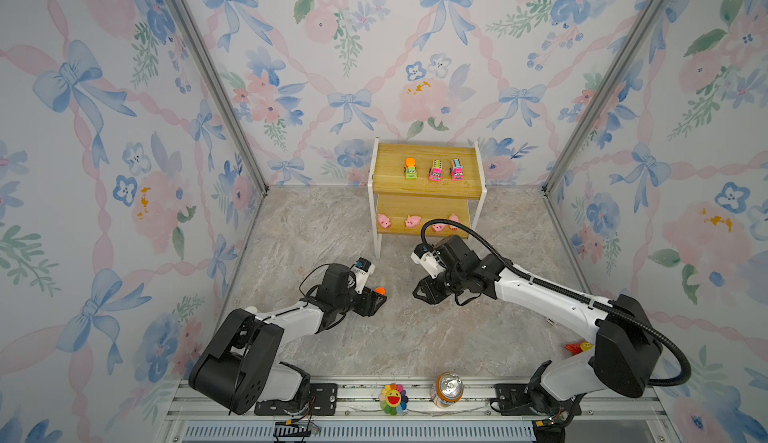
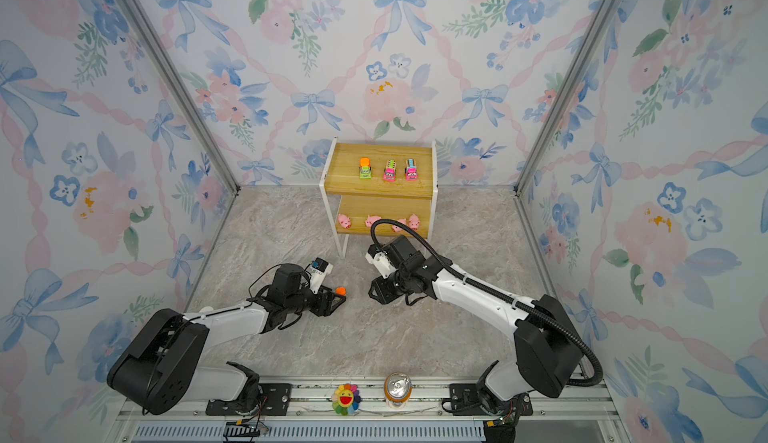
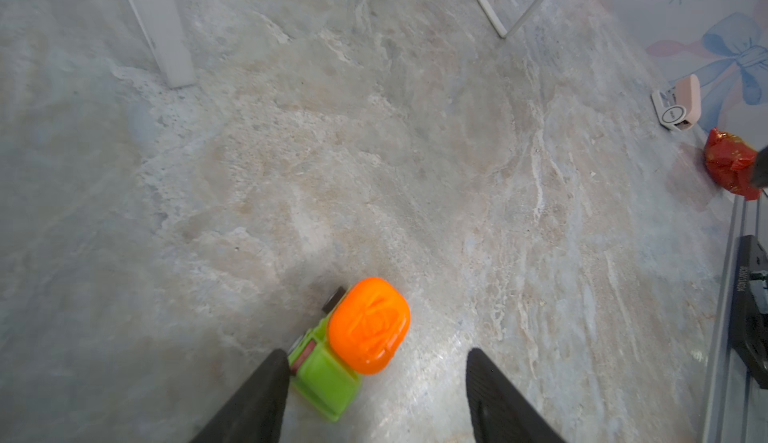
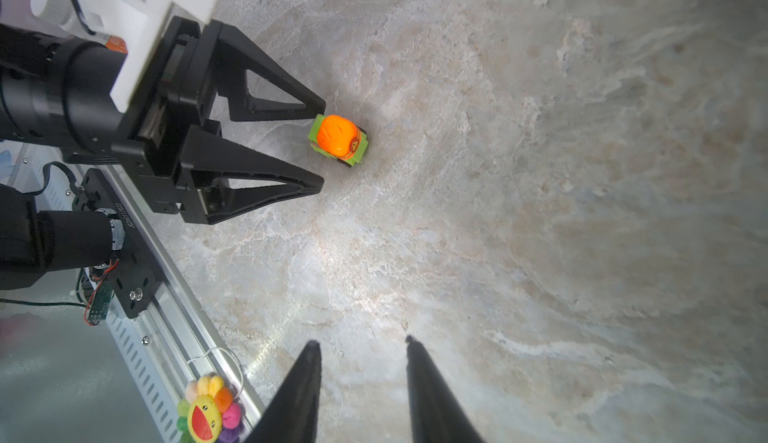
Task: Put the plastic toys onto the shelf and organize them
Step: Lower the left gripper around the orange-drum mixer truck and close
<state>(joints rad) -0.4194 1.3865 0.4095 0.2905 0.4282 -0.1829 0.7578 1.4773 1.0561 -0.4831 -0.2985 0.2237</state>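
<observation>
Marble tabletop (image 1: 415,337) carries a green truck (image 4: 337,140) just ahead of the left gripper (image 4: 323,145), jaws spread and empty, truck hugging one finger; the right gripper (image 4: 361,341), likewise parted and empty, sits farther off.

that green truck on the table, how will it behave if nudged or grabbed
The green truck sits on small wheels on the smooth table, so a nudge probably rolls it. It looks like hard plastic: likely stiff and light. Its rounded orange top may slip; the boxy body seems safer.
</observation>
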